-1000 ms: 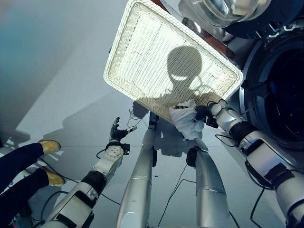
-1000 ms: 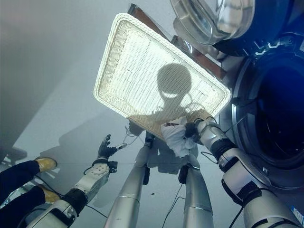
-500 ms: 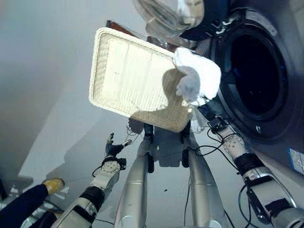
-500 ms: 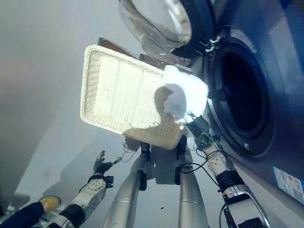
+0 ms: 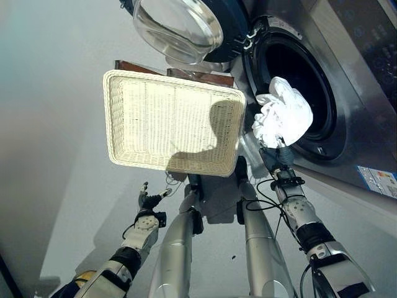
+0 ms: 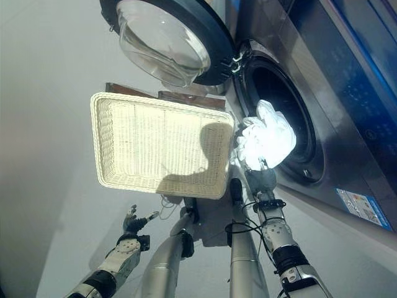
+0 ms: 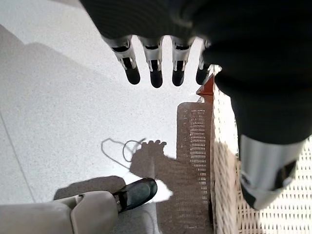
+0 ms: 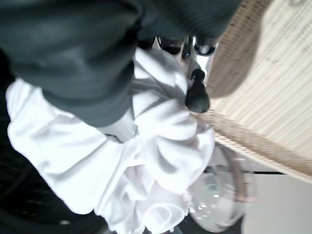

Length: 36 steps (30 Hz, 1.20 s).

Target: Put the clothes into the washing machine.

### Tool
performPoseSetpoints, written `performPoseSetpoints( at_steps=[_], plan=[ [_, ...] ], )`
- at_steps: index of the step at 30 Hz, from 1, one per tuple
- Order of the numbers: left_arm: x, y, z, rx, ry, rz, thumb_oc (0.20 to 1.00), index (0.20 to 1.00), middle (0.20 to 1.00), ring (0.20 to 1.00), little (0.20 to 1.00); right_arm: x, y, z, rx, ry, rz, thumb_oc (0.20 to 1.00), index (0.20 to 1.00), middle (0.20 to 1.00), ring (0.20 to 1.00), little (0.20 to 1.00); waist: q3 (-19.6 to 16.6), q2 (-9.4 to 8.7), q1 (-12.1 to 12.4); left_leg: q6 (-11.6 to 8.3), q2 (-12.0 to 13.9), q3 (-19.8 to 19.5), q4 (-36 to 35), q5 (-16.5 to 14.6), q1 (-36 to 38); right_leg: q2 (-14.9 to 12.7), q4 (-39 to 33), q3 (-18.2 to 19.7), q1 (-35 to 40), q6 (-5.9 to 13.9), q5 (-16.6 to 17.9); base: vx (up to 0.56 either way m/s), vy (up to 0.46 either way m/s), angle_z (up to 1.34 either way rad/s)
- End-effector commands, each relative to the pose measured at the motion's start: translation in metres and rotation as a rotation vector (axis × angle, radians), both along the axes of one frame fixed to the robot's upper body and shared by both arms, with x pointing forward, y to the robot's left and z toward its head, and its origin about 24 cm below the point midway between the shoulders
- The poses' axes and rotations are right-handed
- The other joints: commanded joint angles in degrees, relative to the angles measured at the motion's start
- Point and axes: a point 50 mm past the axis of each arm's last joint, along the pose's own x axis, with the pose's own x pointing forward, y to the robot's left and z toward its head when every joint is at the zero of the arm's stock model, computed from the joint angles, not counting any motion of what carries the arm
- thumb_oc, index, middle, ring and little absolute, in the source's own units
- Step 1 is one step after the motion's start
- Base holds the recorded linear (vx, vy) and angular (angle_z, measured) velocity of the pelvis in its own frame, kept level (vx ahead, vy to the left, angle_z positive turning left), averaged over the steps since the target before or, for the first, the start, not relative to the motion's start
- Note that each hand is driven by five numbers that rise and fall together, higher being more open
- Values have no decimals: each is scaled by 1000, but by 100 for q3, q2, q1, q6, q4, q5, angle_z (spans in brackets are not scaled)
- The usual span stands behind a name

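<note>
A bunched white garment (image 5: 283, 118) hangs in front of the washing machine's dark drum opening (image 5: 296, 65), at its lower rim. My right hand (image 5: 273, 159) is just under it, shut on the cloth. In the right wrist view the thumb (image 8: 197, 96) and curled fingers press into the white folds (image 8: 151, 156). The white wicker basket (image 5: 161, 118) stands left of the machine with nothing in it. My left hand (image 5: 149, 202) hangs low beside the basket's near corner, with its fingers (image 7: 154, 73) straight over the floor and nothing in them.
The machine's round glass door (image 5: 178, 28) stands swung open above the basket's far side. A brown wooden board (image 5: 200, 76) shows behind the basket. A person's yellow shoe (image 5: 82, 276) is on the floor at the lower left.
The camera has tilted up toward the machine. My right hand has carried the white garment from the basket's near edge up to the drum opening. The left hand has stayed low.
</note>
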Motion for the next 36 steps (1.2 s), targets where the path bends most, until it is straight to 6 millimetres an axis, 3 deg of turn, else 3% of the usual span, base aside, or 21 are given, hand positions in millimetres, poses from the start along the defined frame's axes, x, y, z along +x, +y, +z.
performPoseSetpoints(
  at_steps=[1,9,13,16,18,20,22,24,26,30,31,32,33,34,36],
  plan=[
    [-10,5,-8,14,26,33,1000,1000,1000,1000,1000,6,-5,39,-14,-140,-44,200,200,200,200,200,-29,250,-69,-204,-261,-215,214,-289,-41,97,286,-762,-37,248,-322,41,-31,-4],
    [-7,0,-10,17,52,-12,1000,1000,1000,1000,1000,24,-27,45,-13,1,-162,200,200,200,200,200,-29,361,59,-291,-258,-356,446,-310,-192,112,607,-851,-75,99,-590,82,-80,1],
    [-7,-4,-12,24,64,-47,1000,1000,1000,1000,1000,36,-49,59,30,132,-285,200,200,200,200,200,-29,452,219,-308,-267,-513,631,-333,-329,120,942,-959,-163,2,-794,98,-140,16],
    [-8,-6,-13,41,75,-81,1000,1000,1000,1000,1000,44,-75,89,84,156,-388,200,200,200,200,200,-29,540,355,-317,-274,-634,743,-359,-399,132,1167,-1040,-221,-60,-932,94,-151,23],
    [-13,-4,-15,58,89,-108,1000,1000,1000,1000,1000,44,-105,125,187,110,-523,200,200,200,200,200,-29,621,465,-312,-272,-719,858,-406,-440,147,1369,-1093,-277,-96,-1037,104,-176,22],
    [-14,-3,-15,63,91,-114,1000,1000,1000,1000,1000,42,-111,133,223,82,-553,200,200,200,200,200,-29,640,488,-309,-266,-732,877,-416,-455,151,1407,-1103,-295,-102,-1059,48,-88,13],
    [-17,1,-15,74,97,-128,1000,1000,1000,1000,1000,33,-133,161,355,0,-659,200,200,200,200,200,-29,684,509,-302,-261,-759,901,-424,-466,193,1485,-1098,-327,-125,-1101,41,-69,9],
    [-18,5,-15,84,98,-135,1000,1000,1000,1000,1000,23,-147,176,443,-69,-741,200,200,200,200,200,-29,691,509,-301,-245,-749,878,-424,-444,214,1486,-1095,-323,-132,-1115,28,-49,2],
    [-22,12,-14,92,101,-138,1000,1000,1000,1000,1000,-8,-174,201,645,-237,-927,200,200,200,200,200,-29,698,453,-302,-220,-737,828,-417,-396,256,1489,-1070,-290,-132,-1140,14,-18,0],
    [-21,19,-10,105,107,-138,1000,1000,1000,1000,1000,-62,-191,215,956,-446,-1190,200,200,200,200,200,-29,666,313,-293,-192,-704,857,-406,-374,298,1532,-1006,-292,-147,-1105,7,4,-3],
    [-20,20,-9,105,112,-144,1000,1000,1000,1000,1000,-69,-195,217,985,-459,-1217,363,363,363,363,363,-29,667,278,-296,-189,-688,892,-419,-358,300,1549,-980,-280,-157,-1106,0,0,0],
    [-20,21,-9,106,119,-148,1000,1000,1000,1000,1000,-72,-197,216,994,-459,-1231,448,448,448,448,448,-29,665,256,-300,-191,-685,924,-483,-312,298,1591,-960,-244,-150,-1174,28,26,-6],
    [-20,23,-9,106,125,-151,1000,1000,1000,1000,1000,-78,-201,219,1010,-459,-1245,614,614,614,614,614,-29,669,208,-298,-176,-660,947,-440,-333,294,1601,-943,-275,-160,-1120,40,65,-8],
    [-23,24,-13,93,142,-148,1000,1000,1000,1000,1000,-80,-204,222,1020,-430,-1222,1000,1000,1000,1000,1000,-29,682,151,-309,-186,-644,1011,-515,-257,280,1654,-903,-226,-159,-1192,-3,90,-7],
    [-24,23,-15,82,153,-148,1000,1000,1000,1000,1000,-75,-203,222,1013,-367,-1172,1000,1000,1000,1000,1000,-29,697,120,-326,-193,-615,1033,-510,-215,242,1630,-879,-199,-156,-1165,15,69,-7]
  ],
)
